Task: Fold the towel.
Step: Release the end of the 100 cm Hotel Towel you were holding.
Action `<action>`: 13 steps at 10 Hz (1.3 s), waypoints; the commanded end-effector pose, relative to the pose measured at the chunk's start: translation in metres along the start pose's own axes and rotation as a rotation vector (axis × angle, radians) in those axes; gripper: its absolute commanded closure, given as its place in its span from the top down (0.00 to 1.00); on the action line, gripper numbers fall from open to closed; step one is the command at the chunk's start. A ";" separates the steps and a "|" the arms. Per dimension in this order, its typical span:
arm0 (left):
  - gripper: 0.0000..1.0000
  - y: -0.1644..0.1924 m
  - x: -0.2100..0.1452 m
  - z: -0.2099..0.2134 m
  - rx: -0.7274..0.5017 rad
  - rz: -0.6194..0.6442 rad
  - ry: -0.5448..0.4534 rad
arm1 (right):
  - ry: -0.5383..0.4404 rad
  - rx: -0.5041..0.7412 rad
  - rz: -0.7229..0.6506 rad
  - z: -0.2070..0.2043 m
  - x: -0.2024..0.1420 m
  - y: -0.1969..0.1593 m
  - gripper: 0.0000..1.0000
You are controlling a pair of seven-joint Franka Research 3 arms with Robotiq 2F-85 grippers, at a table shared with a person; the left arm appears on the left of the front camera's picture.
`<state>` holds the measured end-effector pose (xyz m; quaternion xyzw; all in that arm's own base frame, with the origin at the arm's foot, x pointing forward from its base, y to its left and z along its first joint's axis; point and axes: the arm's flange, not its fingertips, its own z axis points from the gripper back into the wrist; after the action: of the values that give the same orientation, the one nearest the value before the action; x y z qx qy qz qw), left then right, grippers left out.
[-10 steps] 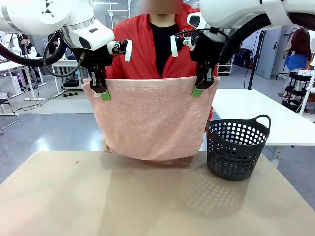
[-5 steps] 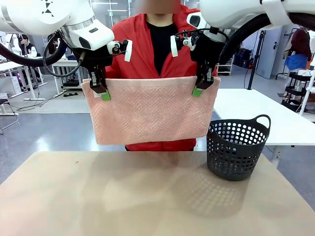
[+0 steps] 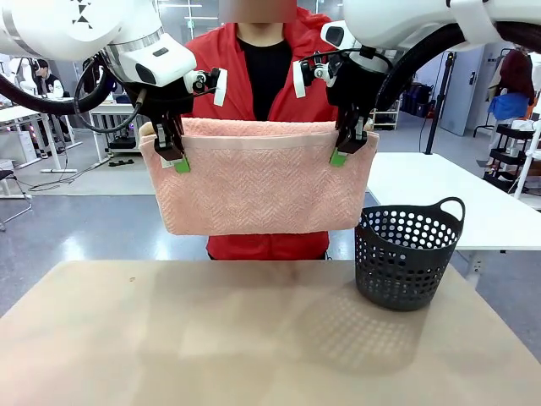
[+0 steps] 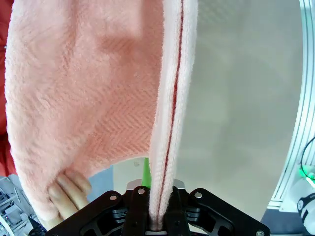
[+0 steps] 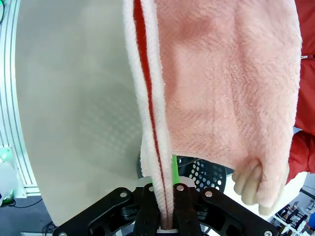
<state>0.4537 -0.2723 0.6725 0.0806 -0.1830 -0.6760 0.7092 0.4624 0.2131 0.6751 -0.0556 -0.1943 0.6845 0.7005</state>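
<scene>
Front view: the left gripper (image 3: 173, 159), black with green pads, is seen clamped on the upper left corner of the salmon-pink terry cloth towel (image 3: 262, 186); the right gripper (image 3: 342, 154), built alike, is clamped on the upper right corner; the top hem is stretched nearly level between them. The towel is held in mid-air, above the smooth tan table (image 3: 254, 338) and in front of the red jacket (image 3: 237, 68) worn by the person at the far side. It is doubled over: the fold runs along the bottom edge, and a second layer shows behind the front one, its fluffy edge rising slightly above the flat, plain hem. A herringbone zigzag weave is visible across the front face, the pile looking soft and looped.

In the left wrist view, the hemmed edge is pinched between the closed fingers of the left gripper (image 4: 157, 219), with a sliver of green pad (image 4: 146, 172) showing beside it; the far layer of the towel (image 4: 83, 88) is held at its corner by the person's hand (image 4: 66, 189). In the right wrist view, the same is seen mirrored: the edge is gripped by the right gripper (image 5: 165, 219), and the far layer (image 5: 226, 88) is bunched in the person's other hand (image 5: 248, 184).

A dark grey perforated plastic basket (image 3: 408, 254), round with looped handles, stands on the table's right side, near the towel's lower right corner.
</scene>
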 end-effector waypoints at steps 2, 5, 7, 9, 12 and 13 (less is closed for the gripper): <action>0.00 0.000 0.000 0.001 0.002 -0.001 -0.001 | 0.000 -0.005 0.009 0.003 -0.002 -0.001 0.00; 0.00 0.000 0.000 0.001 0.002 -0.001 -0.001 | 0.000 -0.005 0.009 0.003 -0.002 -0.001 0.00; 0.00 0.000 0.000 0.001 0.002 -0.001 -0.001 | 0.000 -0.005 0.009 0.003 -0.002 -0.001 0.00; 0.00 0.000 0.000 0.001 0.002 -0.001 -0.001 | 0.000 -0.005 0.009 0.003 -0.002 -0.001 0.00; 0.00 0.000 0.000 0.001 0.002 -0.001 -0.001 | 0.000 -0.005 0.009 0.003 -0.002 -0.001 0.00; 0.00 0.000 0.000 0.001 0.002 -0.001 -0.001 | 0.000 -0.005 0.009 0.003 -0.002 -0.001 0.00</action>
<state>0.4535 -0.2726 0.6725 0.0806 -0.1830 -0.6763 0.7090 0.4622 0.2131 0.6755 -0.0557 -0.1946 0.6845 0.7004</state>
